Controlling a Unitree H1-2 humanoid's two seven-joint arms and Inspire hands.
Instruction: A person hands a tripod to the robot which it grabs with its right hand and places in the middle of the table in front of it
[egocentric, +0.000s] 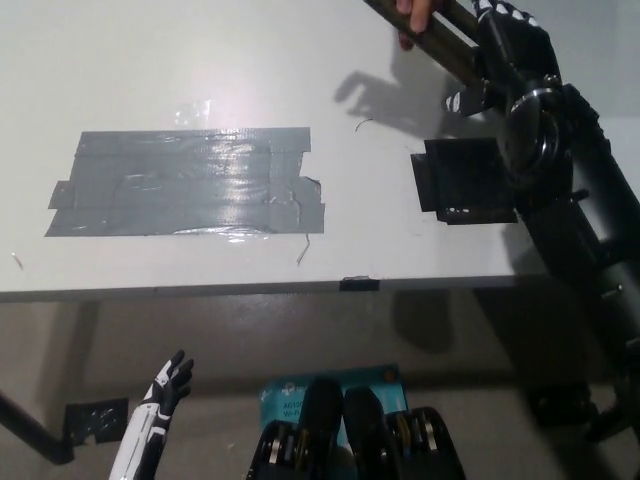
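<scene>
1. Tripod: folded, dark legs slanting across the top right, above the white table.
2. Person's hand: at the top edge, touching the tripod.
3. Right hand: black, wrapped around the tripod's legs.
4. Left hand: white, fingers apart, low at lower left, below the table edge.
5. Grey tape patch: table's middle.
6. Black tape patch: beside the right arm.

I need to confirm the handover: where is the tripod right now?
In the head view it is at the top right, above the table's far edge: the tripod sits between the person's hand and the black right hand.
</scene>
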